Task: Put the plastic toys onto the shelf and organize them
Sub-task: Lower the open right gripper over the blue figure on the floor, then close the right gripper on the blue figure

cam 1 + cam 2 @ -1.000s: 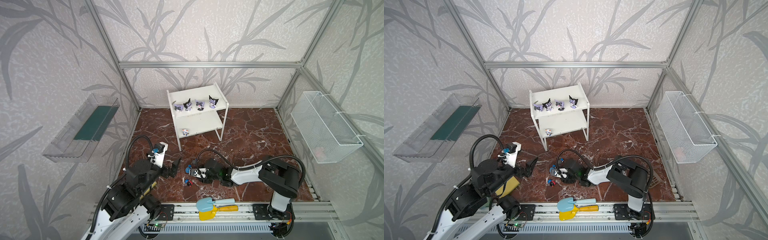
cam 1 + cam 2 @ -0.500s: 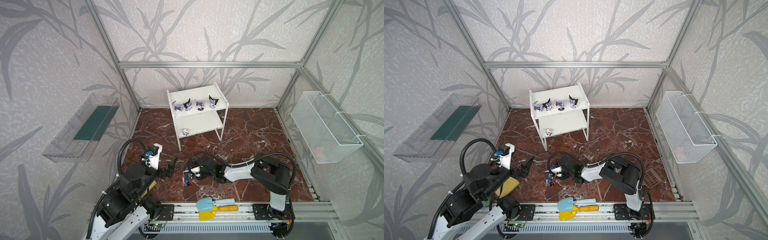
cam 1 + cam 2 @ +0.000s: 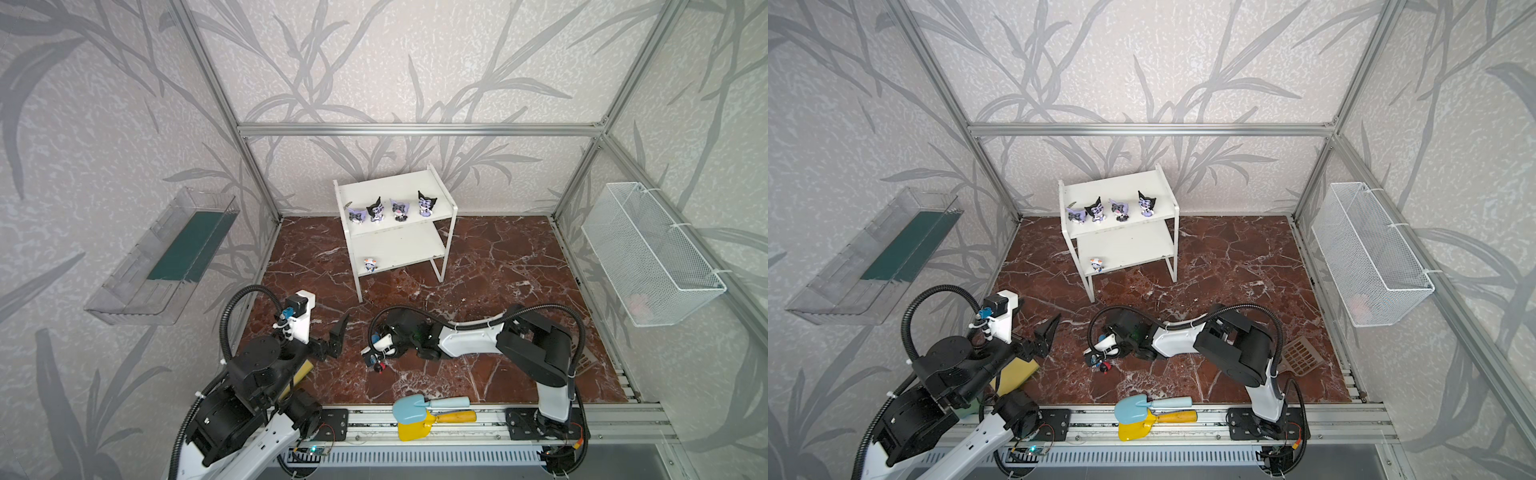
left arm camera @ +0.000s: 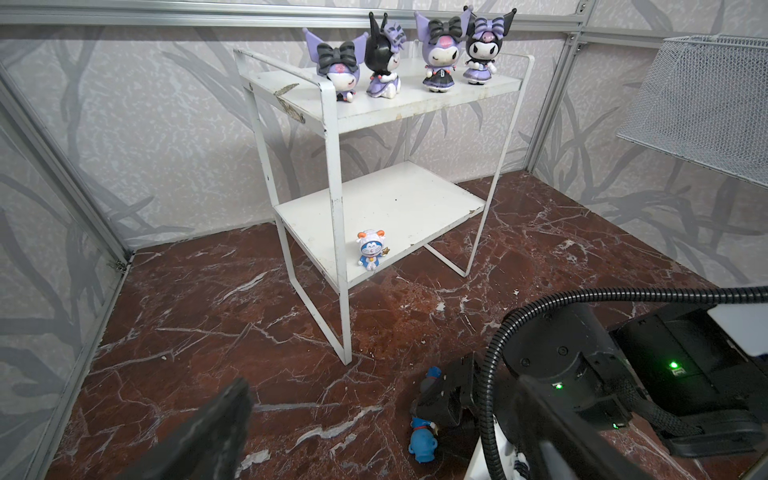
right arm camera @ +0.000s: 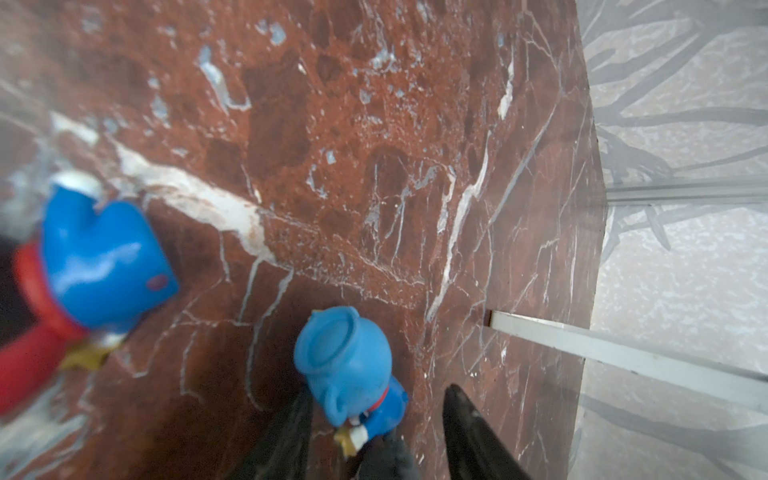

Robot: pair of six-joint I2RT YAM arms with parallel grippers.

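Right tool (image 5: 380,395), part-open, straddles a blue figurine (image 5: 349,365) lying on the worktop (image 5: 332,124), not clamped. Left tool (image 3: 337,338), fully spread and empty, hangs to its left.

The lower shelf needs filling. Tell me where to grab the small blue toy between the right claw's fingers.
Take the blue toy across its narrow body, just below the round head, from the side of the right claw: it sits between the open fingers, head pointing away.
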